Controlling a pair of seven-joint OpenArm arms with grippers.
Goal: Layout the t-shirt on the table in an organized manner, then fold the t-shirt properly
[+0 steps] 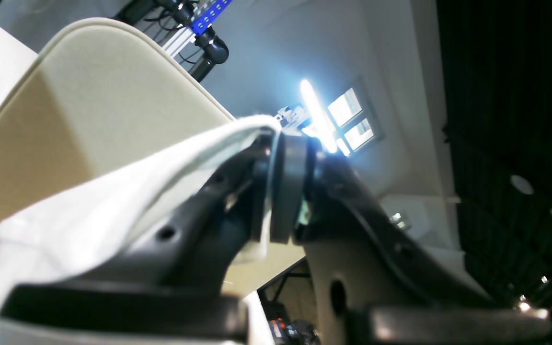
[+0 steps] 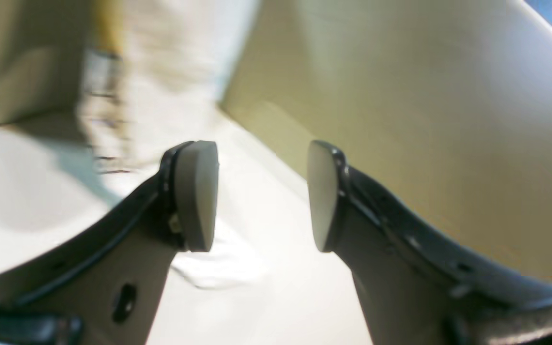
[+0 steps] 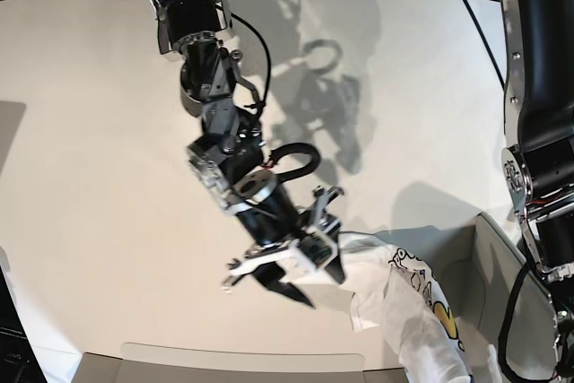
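Observation:
The white t-shirt with a yellow print lies bunched at the table's near right edge and rises towards the bottom of the base view. In the left wrist view my left gripper is shut on a fold of the t-shirt, lifted and facing the ceiling. My right gripper is well above the table just left of the shirt. In its own view the right gripper is open with nothing between the pads, and blurred shirt fabric hangs beyond it.
A grey box-like panel stands at the table's right edge beside the shirt. Another flat grey panel runs along the near edge. The left arm's column rises at the right. A beige curved panel fills the right wrist view's right side.

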